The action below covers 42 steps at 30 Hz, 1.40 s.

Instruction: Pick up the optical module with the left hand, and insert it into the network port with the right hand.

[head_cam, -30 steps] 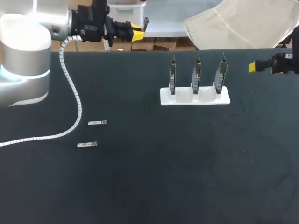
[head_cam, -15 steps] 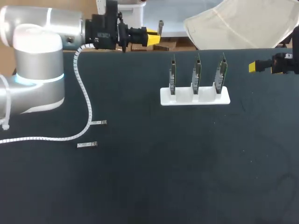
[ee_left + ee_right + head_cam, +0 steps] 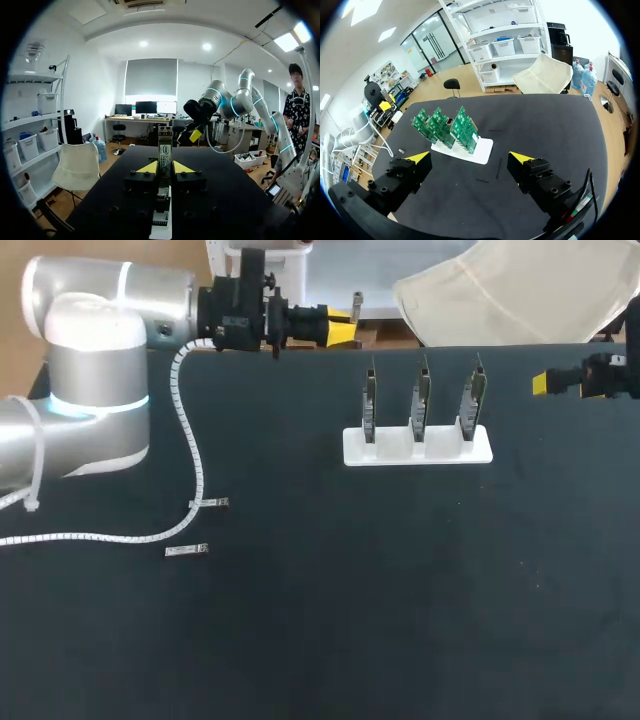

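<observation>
Only the head view shows the two optical modules (image 3: 208, 503) (image 3: 187, 551), lying flat on the dark surface (image 3: 400, 620) by the white coiled cable (image 3: 190, 455), well apart from both arms. It does not show the finger gaps. The left wrist view does: the left gripper (image 3: 165, 169) has its fingers a narrow gap apart, holding another optical module, with the green boards (image 3: 165, 145) ahead, edge-on. In its wrist view the right gripper (image 3: 470, 159) stands wide apart, the white holder (image 3: 482, 150) ahead.
</observation>
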{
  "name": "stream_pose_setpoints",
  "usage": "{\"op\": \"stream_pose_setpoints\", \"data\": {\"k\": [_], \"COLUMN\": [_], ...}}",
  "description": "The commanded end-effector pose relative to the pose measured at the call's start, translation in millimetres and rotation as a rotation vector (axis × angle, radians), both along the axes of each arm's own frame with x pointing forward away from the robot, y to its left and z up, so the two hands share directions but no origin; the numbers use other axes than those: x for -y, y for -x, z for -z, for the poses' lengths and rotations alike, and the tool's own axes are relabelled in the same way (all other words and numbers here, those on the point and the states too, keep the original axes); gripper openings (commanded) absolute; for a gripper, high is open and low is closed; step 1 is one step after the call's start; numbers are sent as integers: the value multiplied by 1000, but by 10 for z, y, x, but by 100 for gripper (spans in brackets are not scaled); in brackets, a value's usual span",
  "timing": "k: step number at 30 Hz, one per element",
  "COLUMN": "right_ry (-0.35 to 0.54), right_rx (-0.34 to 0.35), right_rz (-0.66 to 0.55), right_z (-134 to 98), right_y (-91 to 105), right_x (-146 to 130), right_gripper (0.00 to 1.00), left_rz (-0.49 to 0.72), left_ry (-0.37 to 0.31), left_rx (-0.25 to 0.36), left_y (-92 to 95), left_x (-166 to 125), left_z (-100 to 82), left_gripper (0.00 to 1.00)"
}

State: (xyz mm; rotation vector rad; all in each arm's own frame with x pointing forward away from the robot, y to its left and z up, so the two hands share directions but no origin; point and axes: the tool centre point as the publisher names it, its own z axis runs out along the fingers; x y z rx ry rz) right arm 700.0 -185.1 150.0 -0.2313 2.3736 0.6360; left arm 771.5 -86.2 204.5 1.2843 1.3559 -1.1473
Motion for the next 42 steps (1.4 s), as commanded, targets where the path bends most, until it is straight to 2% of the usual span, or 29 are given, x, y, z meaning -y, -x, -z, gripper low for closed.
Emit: {"op": "stream_pose_setpoints", "data": {"k": [1, 15, 26, 42], "right_ry": [0, 0, 0, 0], "right_rx": [0, 0, 0, 0], "right_rz": [0, 0, 0, 0], "right_z": [0, 0, 0, 0], "right_y": [0, 0, 0, 0], "right_x": [0, 0, 0, 0], "right_gripper": [100, 100, 100, 100], "left_rz": [38, 64, 59, 72], "left_ry": [11, 31, 72, 47], "left_rx": [-3, -17, -40, -50], "left_y": [-158, -62, 31, 122], "left_x": [111, 182, 212, 222], "left_z": [40, 116, 167, 266], "left_gripper": [0, 0, 0, 0]}}
